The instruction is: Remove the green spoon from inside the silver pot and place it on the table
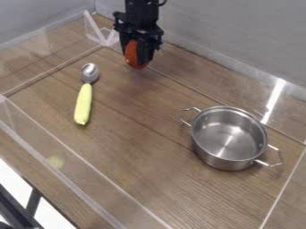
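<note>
The green spoon [84, 99] lies flat on the table [143, 143] at the left, its silver bowl pointing toward the back and its yellow-green handle toward the front. The silver pot [228, 161] stands upright at the right with nothing inside it. At the back, my gripper [139, 54] points straight down and holds nothing between its fingers, above the wood. The gripper is to the right of the spoon's bowl, slightly further back, and far to the left of the pot.
Low clear acrylic walls [72, 192] edge the table on all sides. A clear bent acrylic piece [106, 32] stands at the back, just left of the gripper. Bare wood lies between the spoon and the pot.
</note>
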You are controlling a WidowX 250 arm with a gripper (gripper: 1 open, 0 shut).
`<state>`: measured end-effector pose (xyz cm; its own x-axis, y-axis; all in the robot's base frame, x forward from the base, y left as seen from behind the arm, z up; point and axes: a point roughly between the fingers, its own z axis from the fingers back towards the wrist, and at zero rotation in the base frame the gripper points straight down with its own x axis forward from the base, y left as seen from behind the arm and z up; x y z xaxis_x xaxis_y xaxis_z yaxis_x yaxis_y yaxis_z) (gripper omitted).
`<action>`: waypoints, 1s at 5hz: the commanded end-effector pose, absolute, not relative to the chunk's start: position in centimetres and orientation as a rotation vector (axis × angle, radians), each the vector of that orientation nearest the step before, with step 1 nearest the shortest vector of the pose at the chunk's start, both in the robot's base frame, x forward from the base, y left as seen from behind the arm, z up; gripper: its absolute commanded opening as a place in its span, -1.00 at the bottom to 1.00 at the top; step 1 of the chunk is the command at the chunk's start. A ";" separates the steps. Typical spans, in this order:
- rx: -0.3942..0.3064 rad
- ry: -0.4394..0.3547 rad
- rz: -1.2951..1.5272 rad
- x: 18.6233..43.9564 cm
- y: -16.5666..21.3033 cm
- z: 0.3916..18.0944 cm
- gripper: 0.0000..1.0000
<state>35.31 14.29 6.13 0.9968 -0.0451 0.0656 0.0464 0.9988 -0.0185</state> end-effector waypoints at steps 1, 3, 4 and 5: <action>0.016 -0.143 -0.076 34.8 15.6 9.9 -1.00; 0.007 -0.121 -0.106 33.5 14.5 9.9 -1.00; 0.003 -0.114 -0.087 33.2 13.3 9.6 -1.00; -0.003 -0.103 -0.128 33.5 12.4 9.1 -1.00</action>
